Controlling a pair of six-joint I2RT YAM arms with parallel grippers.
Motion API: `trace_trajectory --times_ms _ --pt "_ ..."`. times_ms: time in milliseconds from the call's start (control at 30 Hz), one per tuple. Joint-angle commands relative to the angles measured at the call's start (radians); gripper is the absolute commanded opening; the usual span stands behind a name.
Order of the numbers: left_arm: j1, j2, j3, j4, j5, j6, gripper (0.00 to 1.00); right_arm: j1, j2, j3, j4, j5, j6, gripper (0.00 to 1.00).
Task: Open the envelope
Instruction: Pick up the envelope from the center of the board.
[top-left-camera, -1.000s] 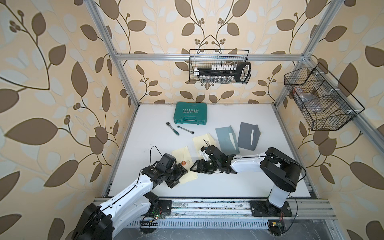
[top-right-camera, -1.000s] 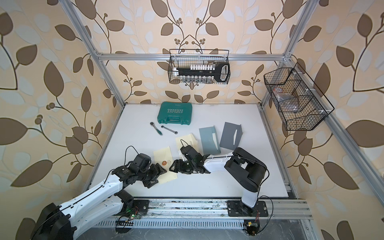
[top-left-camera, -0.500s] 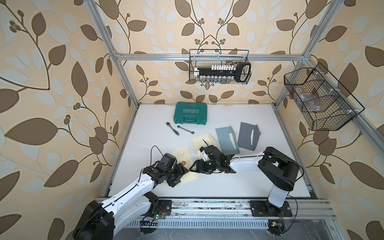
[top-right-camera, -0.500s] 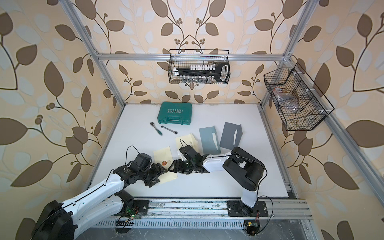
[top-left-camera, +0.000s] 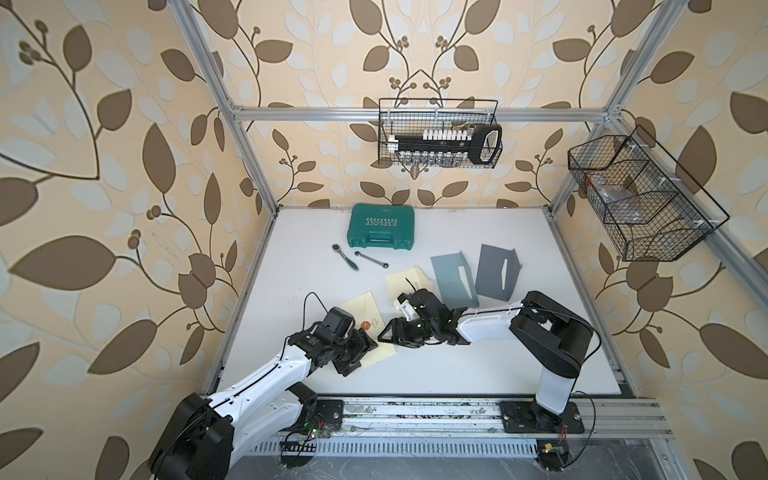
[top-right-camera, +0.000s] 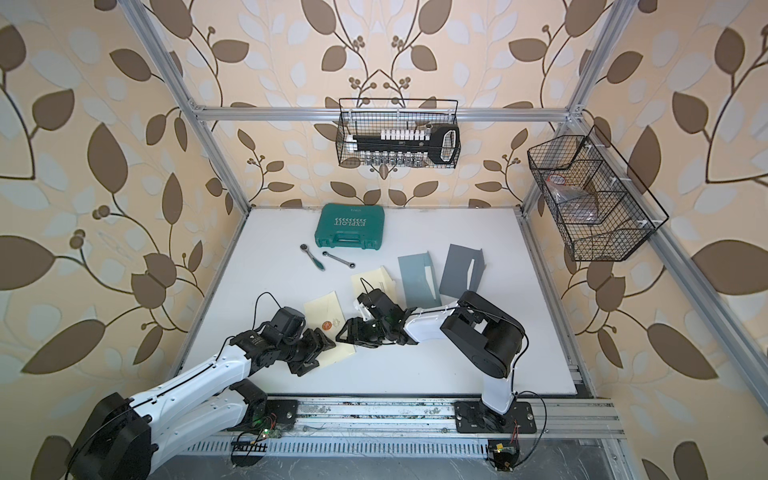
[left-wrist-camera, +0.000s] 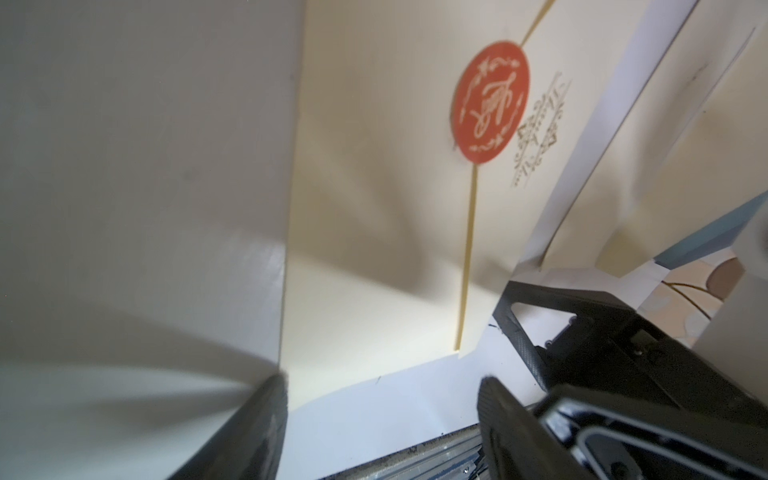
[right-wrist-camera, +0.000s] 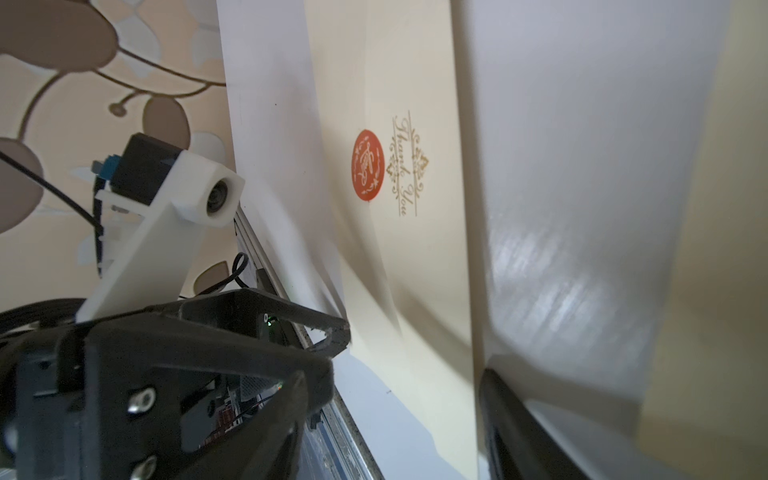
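A cream envelope (top-left-camera: 360, 306) lies flat on the white table (top-left-camera: 457, 374), its flap held down by a round red seal (top-left-camera: 365, 325). My left gripper (top-left-camera: 365, 353) is open at the envelope's near corner, and in the left wrist view its fingers straddle that corner (left-wrist-camera: 382, 399). My right gripper (top-left-camera: 388, 336) comes in from the right, open, low over the envelope's right edge. The right wrist view shows that edge between the right gripper's spread fingers (right-wrist-camera: 399, 386), with the seal (right-wrist-camera: 368, 164) and gold print beyond. Neither gripper is shut on anything.
Behind the right gripper lie a second cream envelope (top-left-camera: 405, 280), a blue-grey one (top-left-camera: 453, 278) and a dark grey one (top-left-camera: 496, 270). Farther back are a ratchet (top-left-camera: 345, 255), a wrench (top-left-camera: 372, 258) and a green tool case (top-left-camera: 381, 232). Wire baskets (top-left-camera: 440, 139) (top-left-camera: 640, 199) hang on the frame.
The right gripper's jaws have narrowed a little over the envelope's edge. The left gripper has stayed at the envelope's corner. The envelope has shifted slightly, its far end to the left.
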Motion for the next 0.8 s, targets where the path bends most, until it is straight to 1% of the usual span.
trace_trajectory --times_ms 0,300,433,567,767 --pt "-0.001 0.011 -0.018 -0.049 -0.025 0.025 0.75 0.0 0.064 -0.001 -0.062 -0.009 0.002 0.62" --pt "0.0 0.013 -0.011 -0.054 -0.027 0.026 0.75 0.002 0.105 0.021 -0.028 -0.067 0.006 0.5" --pt "-0.001 0.01 -0.009 -0.058 -0.032 0.027 0.75 0.005 0.12 0.034 -0.025 -0.086 0.003 0.4" --pt "-0.001 0.013 -0.007 -0.058 -0.033 0.028 0.75 0.006 0.121 0.04 -0.038 -0.082 0.001 0.38" --pt "-0.001 0.018 -0.002 -0.06 -0.035 0.031 0.76 0.006 0.12 0.045 -0.054 -0.077 -0.005 0.29"
